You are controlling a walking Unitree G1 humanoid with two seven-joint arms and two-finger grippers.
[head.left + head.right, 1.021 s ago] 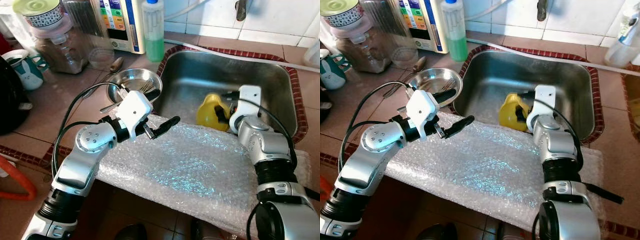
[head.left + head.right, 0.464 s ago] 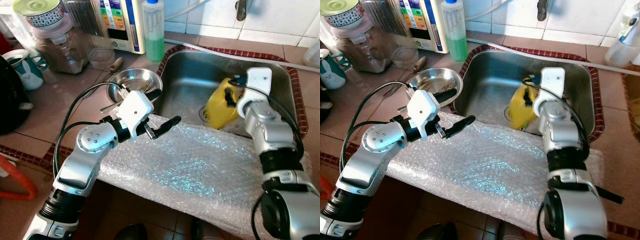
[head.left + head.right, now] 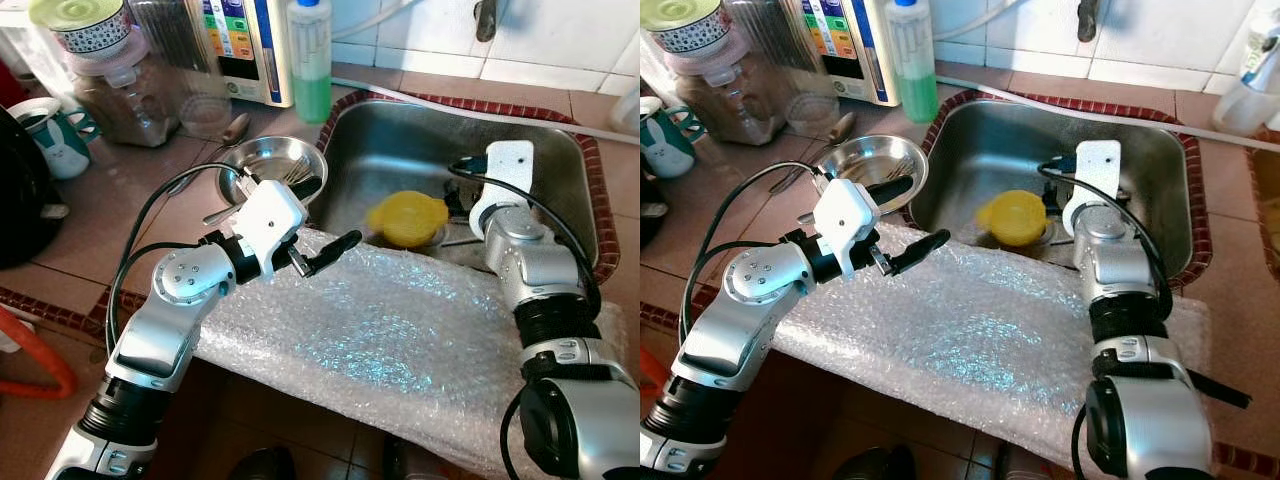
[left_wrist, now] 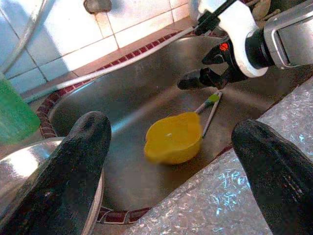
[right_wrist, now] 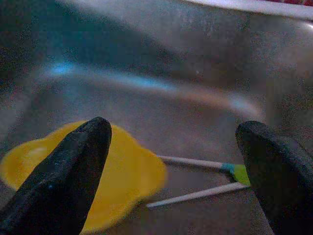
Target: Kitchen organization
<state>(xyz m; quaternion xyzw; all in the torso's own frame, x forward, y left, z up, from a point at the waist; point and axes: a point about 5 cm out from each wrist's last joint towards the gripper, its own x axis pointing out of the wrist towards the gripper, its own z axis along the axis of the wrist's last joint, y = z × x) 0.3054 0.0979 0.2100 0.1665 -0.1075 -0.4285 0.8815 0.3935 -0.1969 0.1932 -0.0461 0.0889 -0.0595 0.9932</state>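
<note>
Yellow bowl [image 3: 407, 217] lying free on floor of sink [image 3: 560, 150], at 9 o'clock from right gripper [image 4: 205, 78]. Right gripper fingers spread, empty, partly hidden behind own wrist in head views. Tongs [image 5: 195, 178] beside bowl, partly covered by it. Left gripper [image 3: 318, 222] fingers spread over bubble wrap [image 3: 400, 340], at 9 o'clock from bowl.
</note>
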